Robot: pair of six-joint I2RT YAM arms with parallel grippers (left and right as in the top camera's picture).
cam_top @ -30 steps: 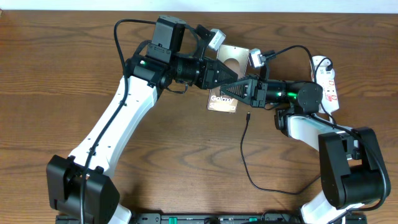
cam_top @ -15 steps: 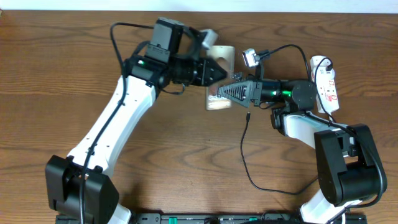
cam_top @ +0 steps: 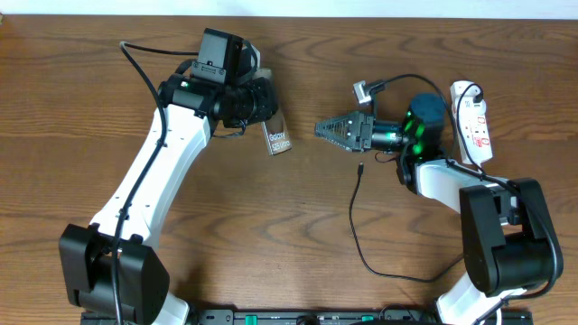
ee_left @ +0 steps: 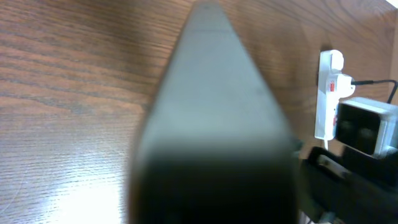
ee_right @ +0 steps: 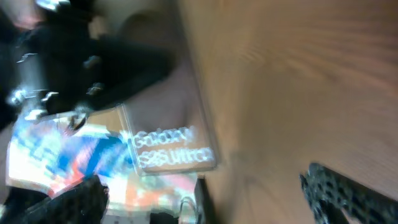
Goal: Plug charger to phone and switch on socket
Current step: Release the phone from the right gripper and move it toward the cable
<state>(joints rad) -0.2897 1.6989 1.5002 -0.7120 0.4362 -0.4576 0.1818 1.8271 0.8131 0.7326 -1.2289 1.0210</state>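
Note:
In the overhead view my left gripper [cam_top: 267,116] is shut on the phone [cam_top: 277,137] and holds it tilted above the table, its white "Galaxy" lettering facing right. The phone fills the left wrist view as a blurred dark slab [ee_left: 211,124]. My right gripper [cam_top: 330,129] stands open just right of the phone, apart from it. In the right wrist view the phone's lettered end [ee_right: 174,152] shows ahead of the wide-spread fingers [ee_right: 354,193]. The charger [cam_top: 352,226] lies loose on the table, its plug tip [cam_top: 359,168] below my right gripper. The socket [cam_top: 474,122] lies at the far right.
The right arm's base and body [cam_top: 506,244] fill the lower right. The left arm [cam_top: 153,181] crosses the left side. The white socket [ee_left: 329,93] also shows at the right of the left wrist view, beside the right arm's grey camera box [ee_left: 367,127].
My right gripper has opened and let go of the phone. My left gripper has carried the phone to the left, turning it more edge-on.

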